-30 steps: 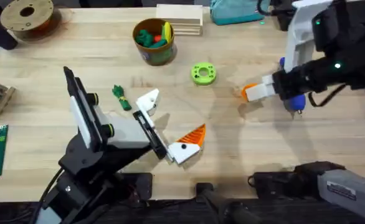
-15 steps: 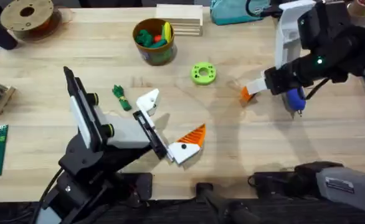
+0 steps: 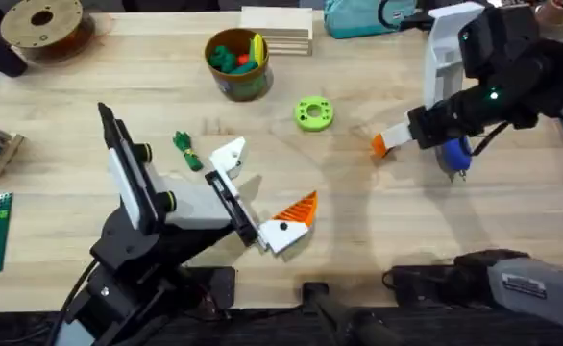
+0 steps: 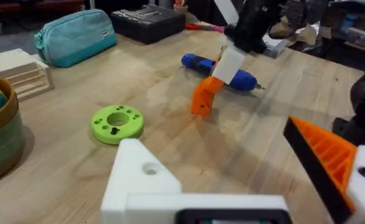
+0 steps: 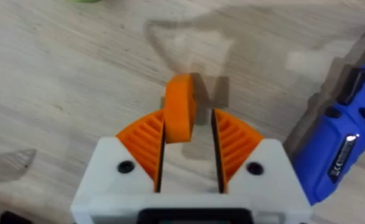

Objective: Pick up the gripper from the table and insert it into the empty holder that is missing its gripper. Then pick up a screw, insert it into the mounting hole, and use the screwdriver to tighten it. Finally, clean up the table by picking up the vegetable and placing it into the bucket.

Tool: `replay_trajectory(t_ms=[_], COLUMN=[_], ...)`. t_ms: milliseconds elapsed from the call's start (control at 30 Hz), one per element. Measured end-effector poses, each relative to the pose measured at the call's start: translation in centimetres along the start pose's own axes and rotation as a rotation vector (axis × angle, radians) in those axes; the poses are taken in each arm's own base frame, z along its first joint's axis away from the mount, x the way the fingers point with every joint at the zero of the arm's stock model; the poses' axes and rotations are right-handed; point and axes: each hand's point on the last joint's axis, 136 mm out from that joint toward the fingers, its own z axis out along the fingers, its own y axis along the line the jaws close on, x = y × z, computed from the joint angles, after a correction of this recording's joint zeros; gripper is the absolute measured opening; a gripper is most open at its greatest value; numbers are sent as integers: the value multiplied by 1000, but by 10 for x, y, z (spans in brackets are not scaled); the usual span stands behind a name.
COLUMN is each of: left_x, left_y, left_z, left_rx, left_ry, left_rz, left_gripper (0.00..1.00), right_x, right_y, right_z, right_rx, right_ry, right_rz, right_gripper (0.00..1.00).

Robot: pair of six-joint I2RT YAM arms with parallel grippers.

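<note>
The small orange gripper stands between the orange ribbed pads of my right gripper, which is closing on it. From the left wrist it looks tilted, on the table. My right gripper is at the right of the table, with the blue screwdriver lying just behind it. My left gripper is open; one jaw is the bare white holder, the other carries an orange fin. The dark green vegetable lies left of the holder. The olive bucket stands at the back.
A bright green ring disc lies between the bucket and my right gripper. Wooden blocks and a teal pouch sit along the far edge. A filament spool is at the back left. Toy pieces fill the bucket.
My right arm moved down and left a little from one second ago, with the orange piece staying at about the same spot. Over the last half second nothing visibly moved. The left arm is still.
</note>
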Motion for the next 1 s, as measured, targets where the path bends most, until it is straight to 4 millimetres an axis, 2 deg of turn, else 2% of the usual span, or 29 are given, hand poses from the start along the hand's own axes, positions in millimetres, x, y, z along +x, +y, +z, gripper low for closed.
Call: replay_trajectory(t_ms=[200,600,767,1000], left_x=[0,0,0,0], left_y=[0,0,0,0], left_z=[0,0,0,0], left_rx=[0,0,0,0], left_ry=[0,0,0,0], left_rz=[0,0,0,0], left_gripper=[987,988,987,987], right_x=[1,-4,-5,-4], right_y=[3,8,15,11], right_z=[0,1,2,2], right_rx=[-13,-21,-28,0], right_ry=[2,-17,-15,-6], right_rz=[-69,-163,-201,-205], right_gripper=[383,380,337,331])
